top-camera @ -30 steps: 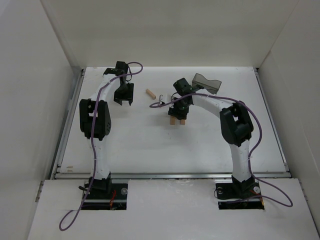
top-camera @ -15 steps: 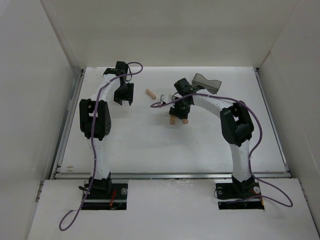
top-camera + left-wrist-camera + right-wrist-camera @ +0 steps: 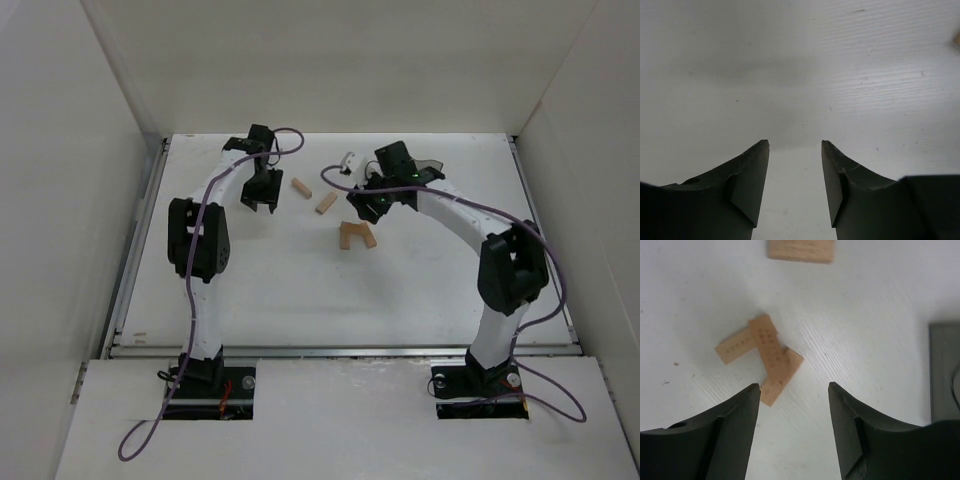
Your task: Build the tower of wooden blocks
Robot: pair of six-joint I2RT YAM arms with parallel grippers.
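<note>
The tower (image 3: 356, 236) is a low, loose stack of tan wood blocks laid crosswise at mid-table. In the right wrist view the tower (image 3: 765, 357) lies just ahead and left of my open, empty right gripper (image 3: 794, 385). From above, the right gripper (image 3: 364, 208) hovers just behind the stack. Two single wood blocks lie further back, one (image 3: 301, 187) to the left and one (image 3: 326, 203) nearer the stack; one block (image 3: 801, 250) shows at the top of the right wrist view. My left gripper (image 3: 262, 194) stands open left of them, and in its wrist view the left gripper (image 3: 795, 142) has only bare table between its fingers.
A dark grey plastic bin (image 3: 424, 166) sits at the back right, partly hidden behind the right arm; its edge (image 3: 945, 372) shows in the right wrist view. A small white clip (image 3: 347, 160) sits on my right gripper. White walls close in the table.
The right arm has pulled back from the stack toward the rear, uncovering the stack and a second loose block. The left arm has shifted slightly right.
</note>
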